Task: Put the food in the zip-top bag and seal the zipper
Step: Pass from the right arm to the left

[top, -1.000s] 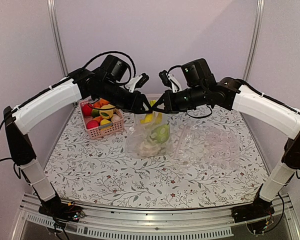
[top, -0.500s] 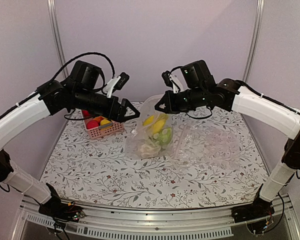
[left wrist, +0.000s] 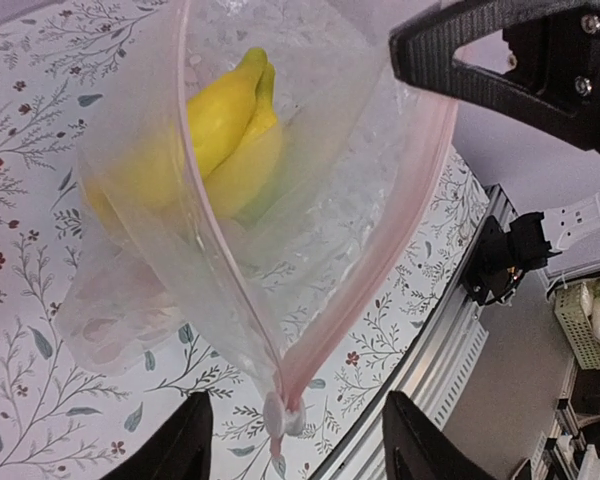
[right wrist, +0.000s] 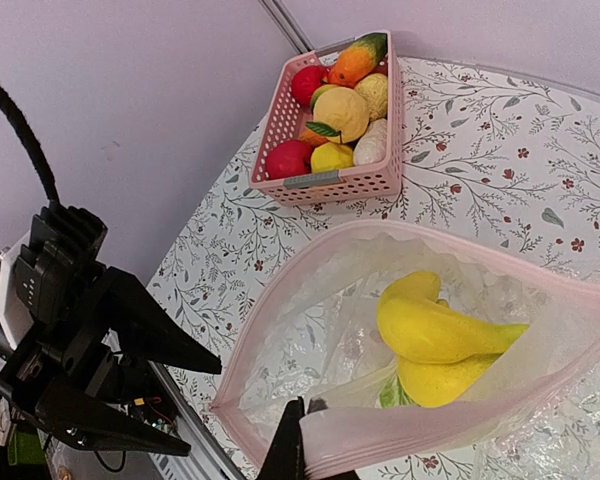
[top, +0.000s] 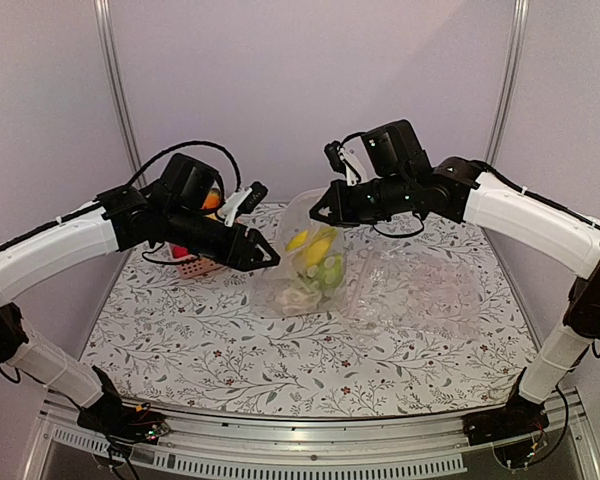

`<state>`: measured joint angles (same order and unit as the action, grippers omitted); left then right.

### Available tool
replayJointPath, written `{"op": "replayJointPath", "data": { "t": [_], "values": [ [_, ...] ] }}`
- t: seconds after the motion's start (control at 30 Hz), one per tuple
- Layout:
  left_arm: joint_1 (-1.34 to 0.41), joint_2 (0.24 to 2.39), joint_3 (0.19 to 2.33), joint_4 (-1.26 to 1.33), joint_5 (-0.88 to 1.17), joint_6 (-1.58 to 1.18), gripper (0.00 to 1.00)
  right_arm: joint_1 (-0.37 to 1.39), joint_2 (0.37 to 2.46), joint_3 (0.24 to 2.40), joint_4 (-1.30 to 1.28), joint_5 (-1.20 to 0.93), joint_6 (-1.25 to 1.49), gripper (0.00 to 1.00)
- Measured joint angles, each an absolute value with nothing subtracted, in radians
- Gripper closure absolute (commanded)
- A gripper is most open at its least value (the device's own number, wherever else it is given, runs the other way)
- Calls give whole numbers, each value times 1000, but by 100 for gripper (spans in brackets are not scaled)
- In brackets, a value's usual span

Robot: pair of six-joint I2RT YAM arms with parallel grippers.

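Observation:
The zip-top bag (top: 302, 272) stands on the table with its mouth open. It holds yellow bananas (right wrist: 435, 330), a green piece and a whitish piece of food. My right gripper (top: 320, 212) is shut on the bag's rim at the pink zipper (right wrist: 280, 290) and holds it up. My left gripper (top: 268, 258) is open and empty just left of the bag. In the left wrist view the zipper's end corner (left wrist: 285, 412) hangs between my open fingers (left wrist: 185, 445), touching neither. More food lies in the pink basket (right wrist: 325, 182).
A larger crinkled clear bag (top: 420, 288) lies flat right of the zip-top bag. The pink basket (top: 192, 266) sits at the back left, mostly hidden behind my left arm. The metal table edge (left wrist: 450, 340) runs along the front.
My left gripper has let go of the bag's mouth, pulled back left, then dropped lower beside the bag. The bag's mouth now gapes open. The right gripper has kept its hold.

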<state>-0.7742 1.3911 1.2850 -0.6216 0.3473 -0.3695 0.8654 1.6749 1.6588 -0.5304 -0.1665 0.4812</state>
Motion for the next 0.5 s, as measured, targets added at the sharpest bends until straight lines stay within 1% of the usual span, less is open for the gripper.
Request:
{"op": "replayJointPath", "data": {
  "t": [0.1,0.13,0.23,0.33,0.4,0.43,0.5],
  "values": [
    [-775,1408,1285,-611,350,-371,47,865,1675,1659,-530,-167,483,100],
    [-775,1413,1285,-610,351,-371,49,865,1675,1659,-530,-166,482,100],
    [-776,1431,1286,-609,351,-370,63,865,1675,1659,-530,-166,482,100],
    [-781,1444,1286,-607,350,-365,83,865,1675,1659,-530,-165,483,100],
    [-784,1449,1288,-606,351,-364,95,864,1675,1659,-530,-163,482,99],
    [-786,1450,1288,-606,350,-363,99,863,1675,1658,-530,-161,482,95],
    [-788,1450,1289,-605,345,-361,100,860,1674,1654,-530,-152,481,81]
  ]
}}
